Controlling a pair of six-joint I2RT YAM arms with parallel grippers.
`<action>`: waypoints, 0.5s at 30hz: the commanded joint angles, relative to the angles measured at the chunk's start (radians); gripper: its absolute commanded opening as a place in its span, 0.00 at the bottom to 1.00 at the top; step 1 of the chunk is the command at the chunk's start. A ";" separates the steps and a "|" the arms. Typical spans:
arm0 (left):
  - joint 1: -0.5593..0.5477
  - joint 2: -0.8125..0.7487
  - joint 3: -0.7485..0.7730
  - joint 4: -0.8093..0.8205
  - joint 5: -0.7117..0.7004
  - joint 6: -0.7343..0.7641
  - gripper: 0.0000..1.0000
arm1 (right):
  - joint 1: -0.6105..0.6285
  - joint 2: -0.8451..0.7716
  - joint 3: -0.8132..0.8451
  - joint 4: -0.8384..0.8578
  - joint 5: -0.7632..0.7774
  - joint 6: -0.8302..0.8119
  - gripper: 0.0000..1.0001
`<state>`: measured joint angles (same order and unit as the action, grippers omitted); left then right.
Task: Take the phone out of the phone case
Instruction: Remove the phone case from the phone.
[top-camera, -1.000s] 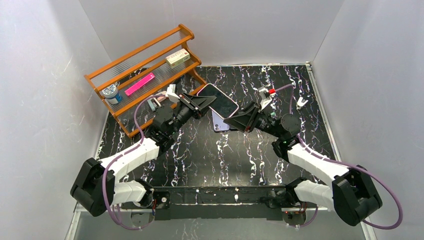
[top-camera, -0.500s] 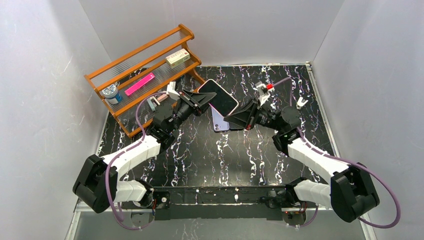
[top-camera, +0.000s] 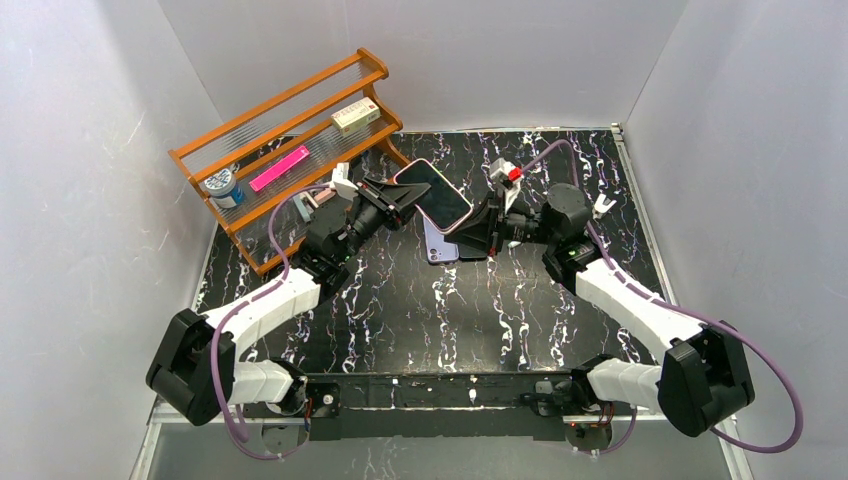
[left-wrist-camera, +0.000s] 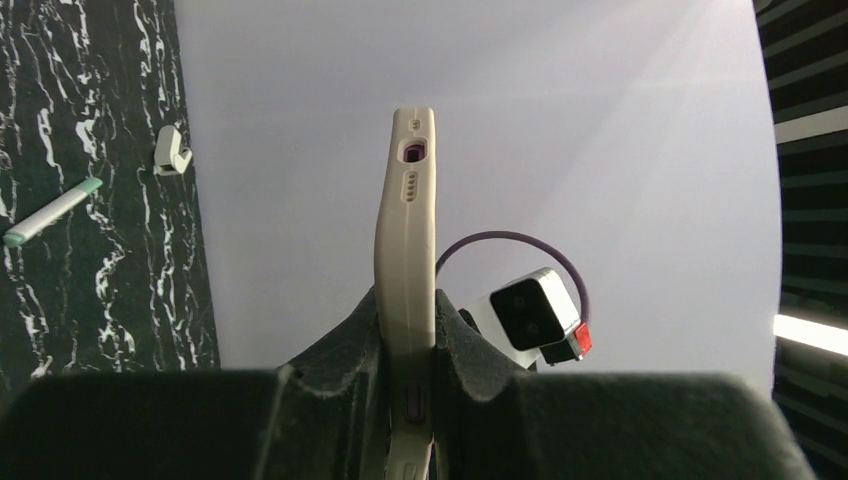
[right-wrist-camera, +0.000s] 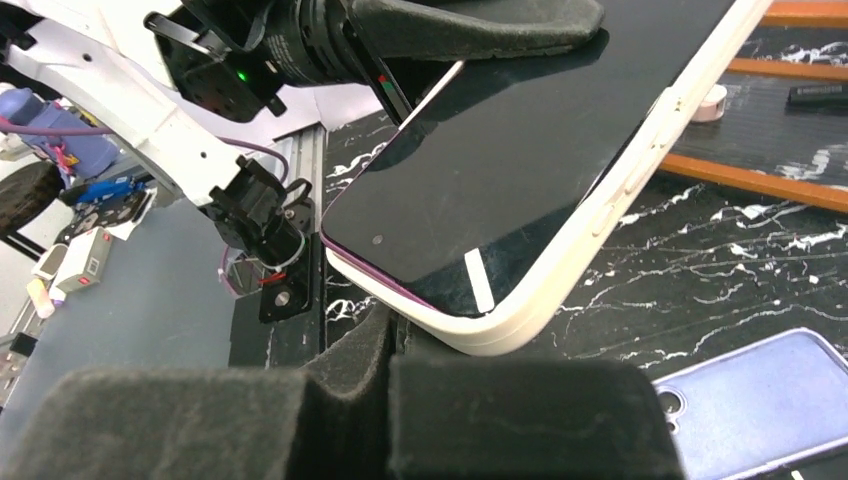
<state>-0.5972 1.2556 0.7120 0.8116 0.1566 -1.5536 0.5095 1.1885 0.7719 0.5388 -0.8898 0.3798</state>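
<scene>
A dark-screened phone (top-camera: 432, 193) (right-wrist-camera: 500, 150) sits in a cream phone case (left-wrist-camera: 405, 230) (right-wrist-camera: 560, 275) and is held tilted above the table. My left gripper (top-camera: 400, 198) (left-wrist-camera: 405, 335) is shut on the cased phone's front and back, near one end. My right gripper (top-camera: 470, 222) (right-wrist-camera: 395, 335) is shut, with nothing showing between its jaws. Its tips press against the case's rim beside a lower corner. A thin purple rim of the phone shows inside the case edge.
A lavender phone or case (top-camera: 438, 247) (right-wrist-camera: 760, 400) lies flat on the table under the held one. A wooden rack (top-camera: 290, 130) with small items stands at the back left. A white clip (top-camera: 601, 206) and a teal pen (left-wrist-camera: 50, 212) lie on the table.
My right gripper has shut and moved left up to the case's lower edge. The left gripper has lifted the cased phone slightly up and back.
</scene>
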 joint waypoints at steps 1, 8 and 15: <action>-0.009 -0.031 0.039 0.003 0.123 0.109 0.00 | -0.011 -0.009 0.061 -0.076 0.035 -0.080 0.04; 0.116 -0.031 0.068 -0.015 0.289 0.287 0.00 | -0.067 -0.110 -0.003 -0.272 -0.051 -0.091 0.35; 0.137 0.031 0.169 -0.032 0.513 0.438 0.00 | -0.068 -0.165 0.029 -0.444 -0.066 -0.175 0.69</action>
<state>-0.4614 1.2823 0.7815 0.7269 0.4824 -1.2377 0.4412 1.0519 0.7692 0.2058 -0.9257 0.2771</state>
